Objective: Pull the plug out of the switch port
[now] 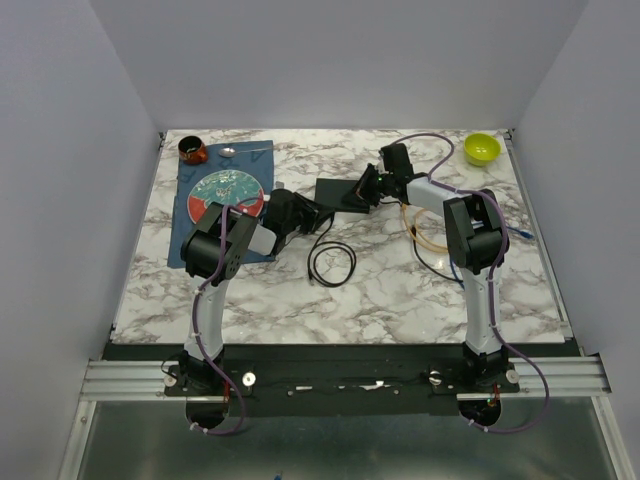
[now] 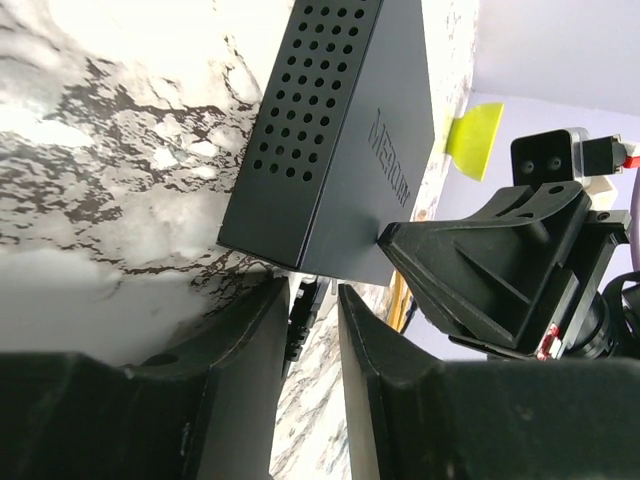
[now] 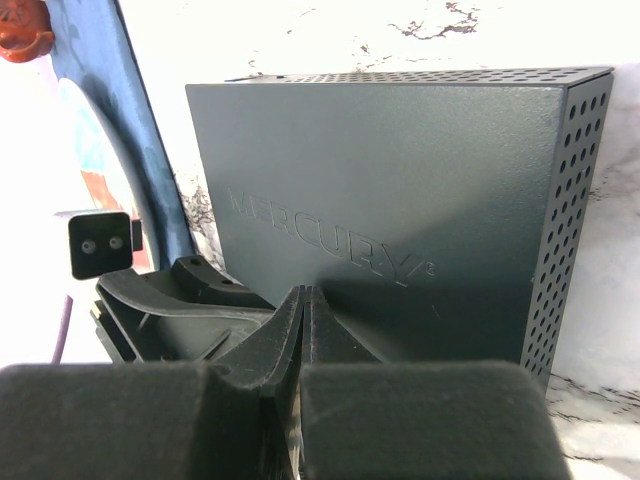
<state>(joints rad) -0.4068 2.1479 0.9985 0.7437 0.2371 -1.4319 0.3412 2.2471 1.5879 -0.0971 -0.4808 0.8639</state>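
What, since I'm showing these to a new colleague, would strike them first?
The black switch at mid-table draws the eye. The shut right pincer rests its tips on the switch's top, while the left pincer flanks the plug at its edge. Behind them, a bright yellow-green bowl stands out at the far right corner.

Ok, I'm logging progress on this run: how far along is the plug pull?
Done: the right gripper is shut and pressed onto the top of the switch, bracing it. In hand: the left gripper has its fingers either side of the plug at the switch's edge; whether they clamp it is unclear. Left: the plug looks seated, so the pull itself remains.
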